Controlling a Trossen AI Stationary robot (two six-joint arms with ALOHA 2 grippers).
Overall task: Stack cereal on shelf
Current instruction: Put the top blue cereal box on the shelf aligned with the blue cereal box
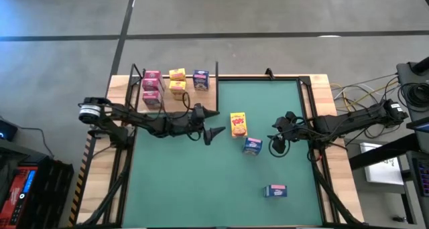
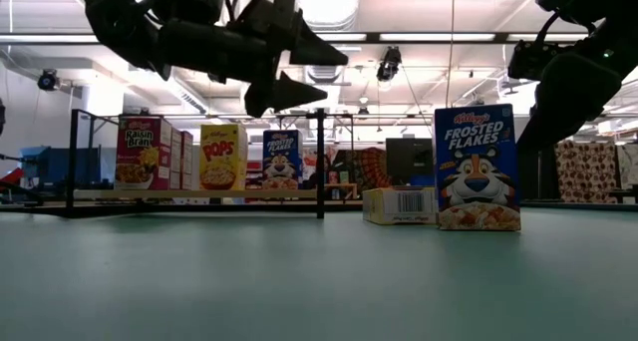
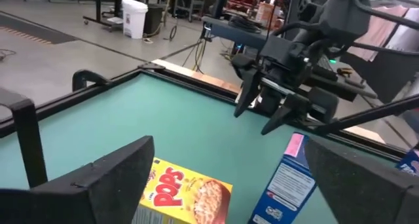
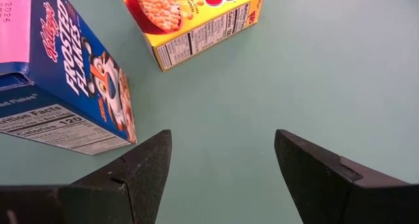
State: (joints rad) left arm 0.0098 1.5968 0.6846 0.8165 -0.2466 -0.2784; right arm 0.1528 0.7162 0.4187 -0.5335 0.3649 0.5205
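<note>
With my left jaws (image 1: 213, 133) spread and empty above the counter's middle, just beside the flat yellow cereal box (image 1: 238, 124) near the shelf (image 1: 175, 95), a skewed descent could shove it away, while my right jaws (image 1: 277, 143) hover open.

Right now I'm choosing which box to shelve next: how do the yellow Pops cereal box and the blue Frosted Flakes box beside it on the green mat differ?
The yellow Pops cereal box lies flat, printed front up; the blue Frosted Flakes box stands upright. In the low view the Pops box sits low while the Frosted Flakes box rises well above it. The Pops box is nearer the left gripper, the Frosted Flakes box nearer the right gripper. Both are off the shelf, untouched.
</note>
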